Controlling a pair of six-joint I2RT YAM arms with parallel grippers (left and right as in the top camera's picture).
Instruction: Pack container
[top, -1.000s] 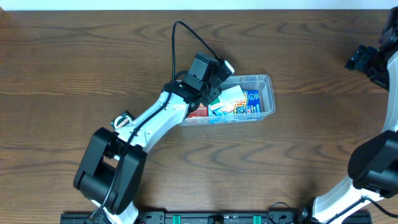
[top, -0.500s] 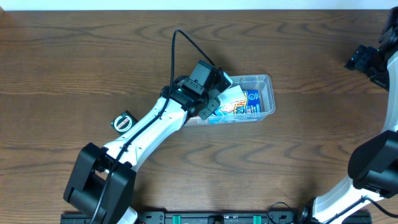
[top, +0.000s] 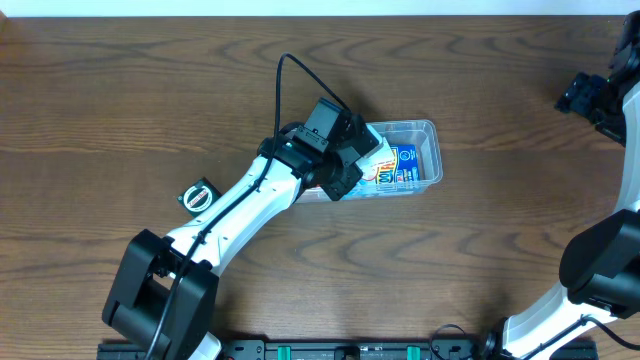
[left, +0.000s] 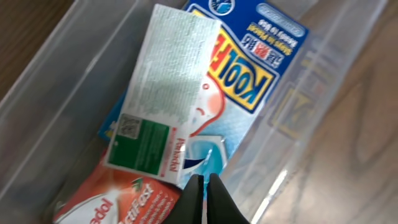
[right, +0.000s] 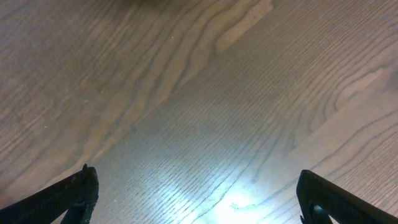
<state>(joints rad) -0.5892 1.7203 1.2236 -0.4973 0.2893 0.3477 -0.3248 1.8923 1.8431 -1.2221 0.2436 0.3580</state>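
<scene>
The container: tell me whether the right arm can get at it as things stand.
Probably yes, at its right end. Bare table lies between the open right gripper and the container; the shut left gripper crowds only its left half.

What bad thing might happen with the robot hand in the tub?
The shut left gripper sits right by the white box, lying crooked on the blue box; a push might dent or shift it. The arm hangs over one end of the container, so it might shove it.
</scene>
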